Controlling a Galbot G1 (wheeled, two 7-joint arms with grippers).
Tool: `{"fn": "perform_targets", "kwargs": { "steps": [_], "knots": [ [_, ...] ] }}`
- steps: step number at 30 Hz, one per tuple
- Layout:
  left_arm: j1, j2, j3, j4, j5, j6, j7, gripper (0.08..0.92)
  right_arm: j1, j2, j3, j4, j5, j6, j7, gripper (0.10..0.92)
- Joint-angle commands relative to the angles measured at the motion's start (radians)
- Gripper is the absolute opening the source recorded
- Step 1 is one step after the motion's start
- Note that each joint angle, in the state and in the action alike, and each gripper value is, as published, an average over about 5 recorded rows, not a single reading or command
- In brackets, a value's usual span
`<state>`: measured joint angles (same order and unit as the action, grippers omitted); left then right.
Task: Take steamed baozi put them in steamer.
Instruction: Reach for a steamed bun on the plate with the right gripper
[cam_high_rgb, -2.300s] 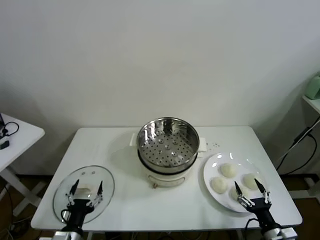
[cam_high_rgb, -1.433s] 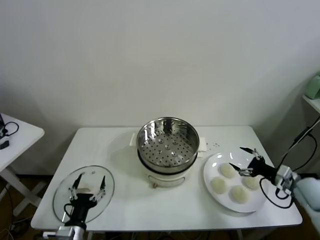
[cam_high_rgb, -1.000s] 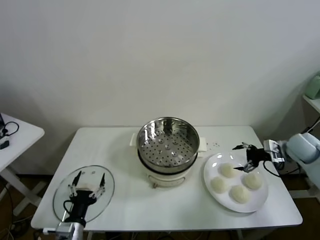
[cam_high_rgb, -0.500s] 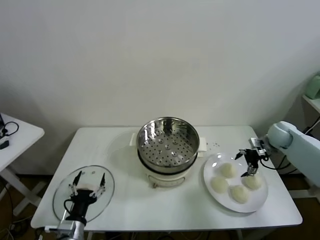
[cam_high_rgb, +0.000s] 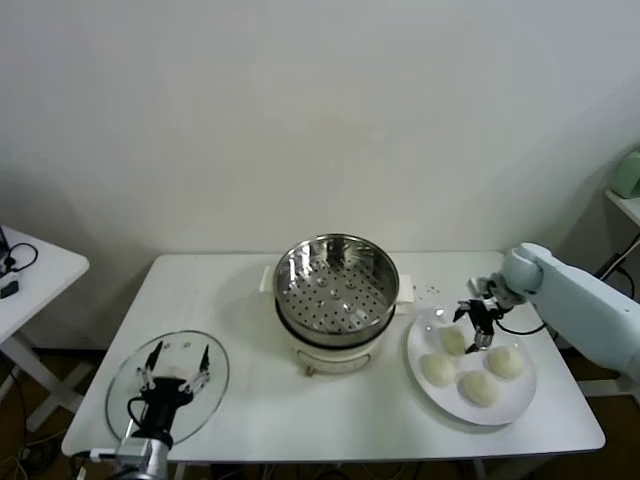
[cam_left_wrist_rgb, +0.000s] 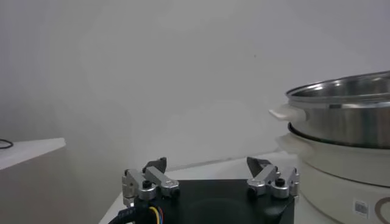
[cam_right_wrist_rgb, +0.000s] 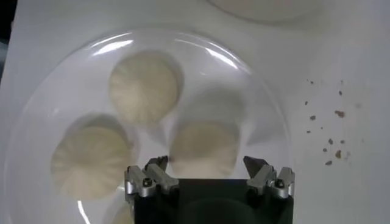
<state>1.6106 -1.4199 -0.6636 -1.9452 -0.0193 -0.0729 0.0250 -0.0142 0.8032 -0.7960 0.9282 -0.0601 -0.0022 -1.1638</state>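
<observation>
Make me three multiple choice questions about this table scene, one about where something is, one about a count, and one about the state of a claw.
1. Where does the glass lid lie?
A. On the steamer
B. On the table near the robot's left claw
C. On the plate

2. How many baozi are on the white plate?
A. Two
B. Six
C. Four

3. How is the right claw?
A. Open above a baozi, holding nothing
B. Shut on a baozi
C. Inside the steamer

Answers:
1. B: the head view shows the lid flat on the table at the left claw, while the steamer stands uncovered.
2. C: four baozi sit on the plate, and the steamer basket holds none.
3. A: the right wrist view shows its fingers spread apart over one bun, gripping nothing.
</observation>
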Motion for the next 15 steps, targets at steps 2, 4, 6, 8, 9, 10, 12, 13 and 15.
{"fn": "perform_targets", "kwargs": {
  "steps": [2,4,6,8,9,10,12,13,15],
  "knots": [
    [-0.002,-0.001,0.001,0.001,0.001,0.003,-0.001,0.823,0.01,0.037,-0.016,-0.033,-0.012,0.001,0.0,0.823],
    [-0.002,-0.001,0.001,0.0,0.001,0.005,-0.001,0.823,0.01,0.033,-0.016,-0.031,-0.014,0.001,-0.005,0.823],
    [-0.001,-0.001,0.001,0.0,0.001,0.006,-0.002,0.823,0.01,0.03,-0.018,-0.03,-0.016,0.002,-0.009,0.823],
    [-0.001,-0.001,0.001,0.0,0.001,0.006,-0.002,0.823,0.008,0.028,-0.017,-0.03,-0.018,0.003,-0.011,0.823],
    [0.0,-0.001,0.001,0.001,0.001,0.006,-0.002,0.823,0.006,0.028,-0.015,-0.031,-0.018,0.003,-0.01,0.823],
    [0.0,-0.002,0.001,0.001,0.001,0.005,-0.003,0.823,0.003,0.028,-0.012,-0.031,-0.019,0.003,-0.01,0.822],
    [0.001,-0.003,0.001,0.001,0.001,0.005,-0.003,0.823,-0.003,0.029,-0.002,-0.03,-0.019,0.003,-0.008,0.818],
    [0.001,-0.004,0.001,0.001,0.001,0.005,-0.003,0.823,-0.006,0.03,0.002,-0.03,-0.019,0.002,-0.007,0.811],
    [0.001,-0.004,0.002,0.001,0.001,0.006,-0.003,0.823,-0.009,0.03,0.006,-0.029,-0.019,0.002,-0.005,0.793]
  ]
}}
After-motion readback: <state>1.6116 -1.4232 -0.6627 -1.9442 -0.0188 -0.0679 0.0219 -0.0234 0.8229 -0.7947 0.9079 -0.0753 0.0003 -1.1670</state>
